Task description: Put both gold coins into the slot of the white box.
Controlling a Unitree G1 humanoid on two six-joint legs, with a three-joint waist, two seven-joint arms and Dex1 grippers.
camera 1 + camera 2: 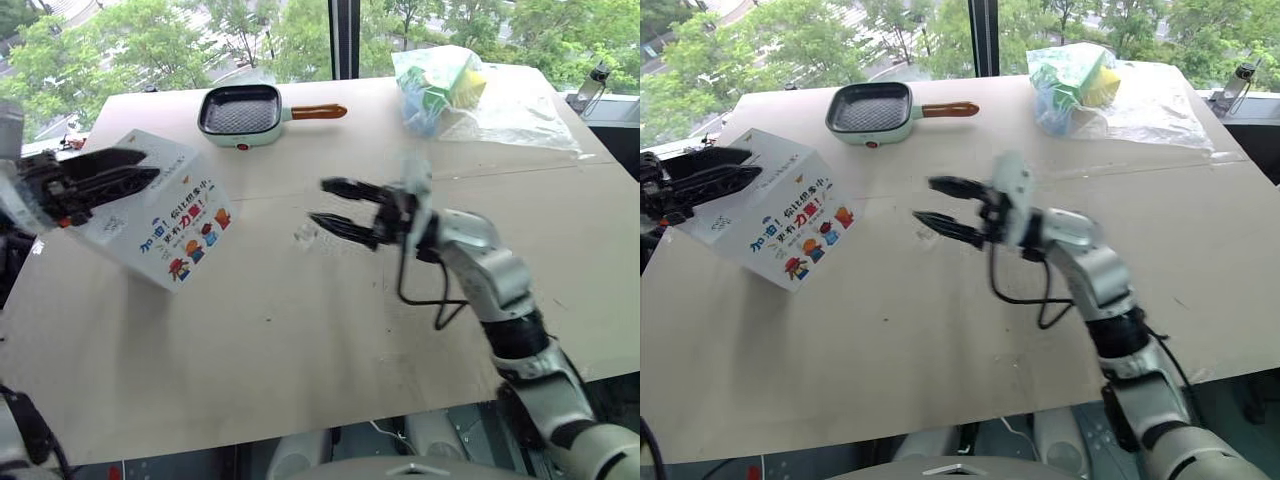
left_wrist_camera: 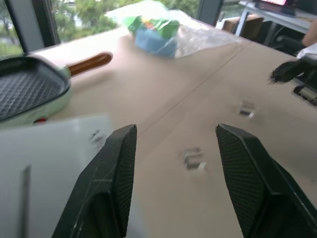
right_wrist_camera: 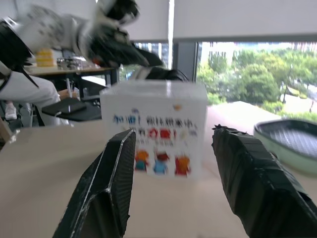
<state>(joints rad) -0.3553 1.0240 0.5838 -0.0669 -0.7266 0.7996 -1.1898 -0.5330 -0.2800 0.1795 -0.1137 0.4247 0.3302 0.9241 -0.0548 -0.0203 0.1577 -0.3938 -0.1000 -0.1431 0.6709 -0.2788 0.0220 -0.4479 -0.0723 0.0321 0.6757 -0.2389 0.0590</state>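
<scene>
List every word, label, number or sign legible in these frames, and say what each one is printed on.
White box, side panel, blue and red Chinese characters above cartoon figures: "加油!" and "力量!" can be made out; the smaller characters between them are too blurred to read.
White box, top face: faint handwritten marks, unreadable.
Green pan, plastic bag, table: no text visible.

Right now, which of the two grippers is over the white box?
The left gripper: its open black fingers hang over the top of the white box. The right gripper, also open, is beside the box, over bare table.
</scene>
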